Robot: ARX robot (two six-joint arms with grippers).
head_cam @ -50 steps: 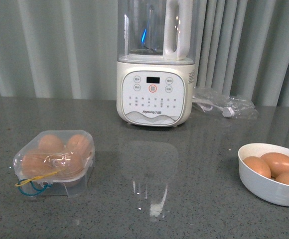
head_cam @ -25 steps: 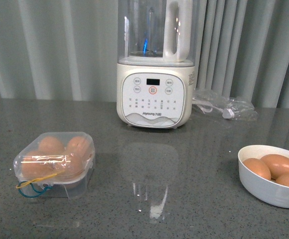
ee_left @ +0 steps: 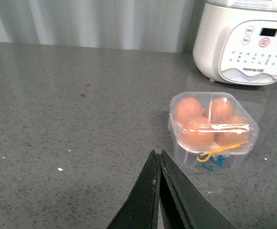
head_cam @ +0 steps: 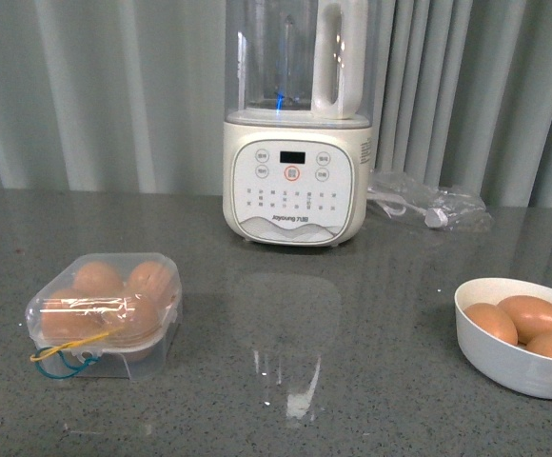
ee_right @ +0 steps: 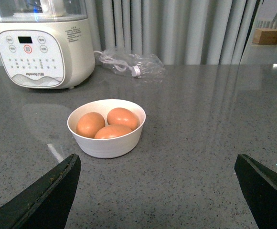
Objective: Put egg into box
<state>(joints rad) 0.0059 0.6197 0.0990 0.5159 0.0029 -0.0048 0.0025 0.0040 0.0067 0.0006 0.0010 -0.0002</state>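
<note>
Four eggs fill the box (head_cam: pixel 103 314), lid down, sitting on the left of the grey counter (head_cam: pixel 285 400) where it sat a second ago, only nudged slightly; task looks basically done. Left gripper (ee_left: pixel 158 160) has its tips pressed together, empty, just short of the box; right gripper (ee_right: pixel 157 191) spread wide facing the white bowl (ee_right: pixel 106 143). Topmost egg (head_cam: pixel 78 319) smooth orange-brown under clear plastic, yellow and blue bands (head_cam: pixel 67 354) at the front.

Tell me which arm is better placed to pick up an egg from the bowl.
Right. Its open end effector faces the white bowl of eggs; the left end effector is shut near the box.
</note>
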